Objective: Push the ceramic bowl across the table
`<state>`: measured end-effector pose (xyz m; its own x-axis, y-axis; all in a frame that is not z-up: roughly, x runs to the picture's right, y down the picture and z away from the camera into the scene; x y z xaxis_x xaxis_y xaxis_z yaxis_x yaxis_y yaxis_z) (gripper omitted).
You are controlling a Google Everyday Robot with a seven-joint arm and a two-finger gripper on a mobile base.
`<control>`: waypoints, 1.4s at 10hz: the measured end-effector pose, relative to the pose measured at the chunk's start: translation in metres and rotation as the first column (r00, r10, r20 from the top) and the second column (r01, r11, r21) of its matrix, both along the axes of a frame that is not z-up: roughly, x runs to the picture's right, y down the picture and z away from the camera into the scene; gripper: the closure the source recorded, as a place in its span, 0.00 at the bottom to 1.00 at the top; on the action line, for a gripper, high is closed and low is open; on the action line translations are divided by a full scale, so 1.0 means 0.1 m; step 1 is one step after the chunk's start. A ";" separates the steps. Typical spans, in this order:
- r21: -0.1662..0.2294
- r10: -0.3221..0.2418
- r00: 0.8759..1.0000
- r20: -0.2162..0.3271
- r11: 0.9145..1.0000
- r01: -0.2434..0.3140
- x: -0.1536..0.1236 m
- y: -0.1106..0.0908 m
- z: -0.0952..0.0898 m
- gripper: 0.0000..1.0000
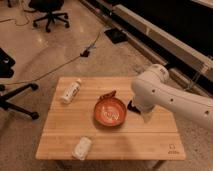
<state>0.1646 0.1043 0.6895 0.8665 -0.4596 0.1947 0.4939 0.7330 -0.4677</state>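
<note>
Just right of centre on the light plank counter sits the ceramic bowl, orange-red with a whitish pattern inside, upright and the widest thing there. A small reddish-brown lumpy object lies against the bowl's upper rim. The robot's white arm reaches in from the right edge of the frame and bends down over the counter's right half. Its dark gripper is well above the counter, in view just beside the bowl's right rim; I cannot tell whether the gripper is open or closed, since the arm's bulk covers most of it. A translucent white cup shows at the arm's lower end, near the bowl's lower right.

Toward the counter's upper left a white bottle lies on its side, well apart from the bowl. Near the lower edge, left of centre, lies a pale crumpled container. A small dark logo marks the lower right corner.

On the floor, an office chair stands at the upper left, a second chair's base shows at the left edge, and a cable trails between them.
</note>
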 end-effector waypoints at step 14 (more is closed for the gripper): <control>-0.163 -0.076 0.972 0.221 0.980 0.113 -0.83 0.42 0.72 0.35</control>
<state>0.0816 0.1460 0.7616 0.7510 -0.4802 0.4532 0.6585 0.5954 -0.4603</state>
